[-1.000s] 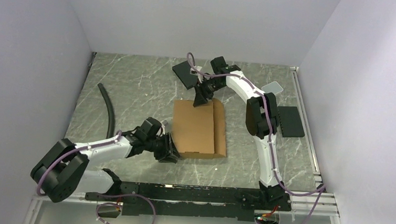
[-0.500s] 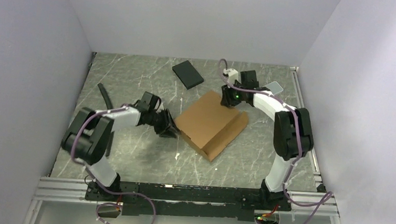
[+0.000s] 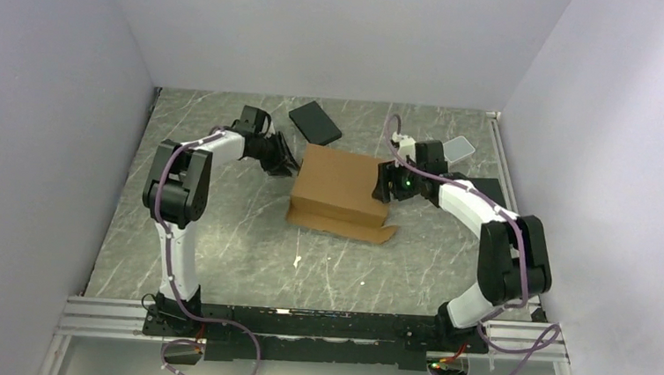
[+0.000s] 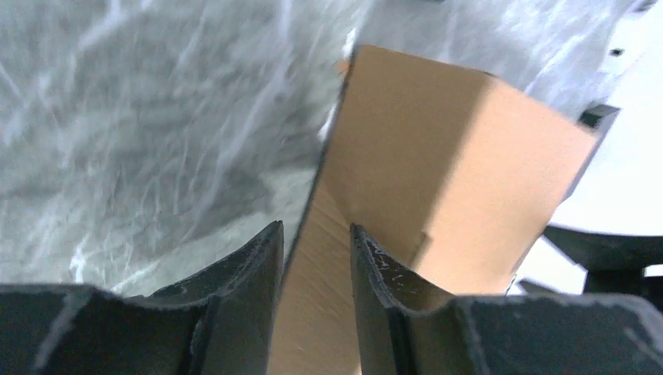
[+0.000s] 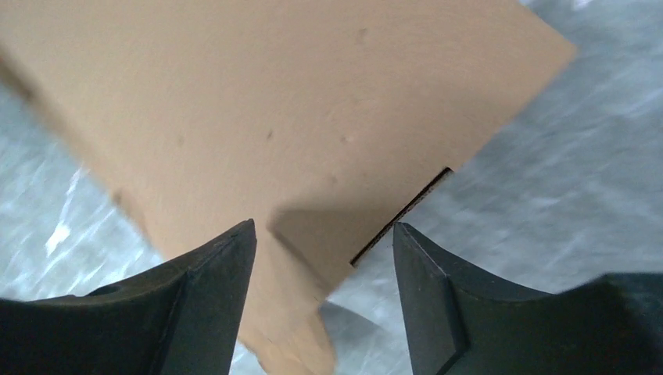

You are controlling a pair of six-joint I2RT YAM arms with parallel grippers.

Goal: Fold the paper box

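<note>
On the marbled tabletop, the paper box sits part-folded near the middle, the left hand part open at its left edge, the right hand spread wide around its right corner. A black slab lies just behind it, a whitish container farther right.

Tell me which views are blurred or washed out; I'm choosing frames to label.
Top external: sharp and evenly lit, with a soft shadow along the paper box. Left wrist: marble table smeared, upper right corner blown out white, the left gripper itself crisp. Right wrist: table streaked with blur, cardboard clear, a shadow on it between the fingers of the right gripper.
</note>
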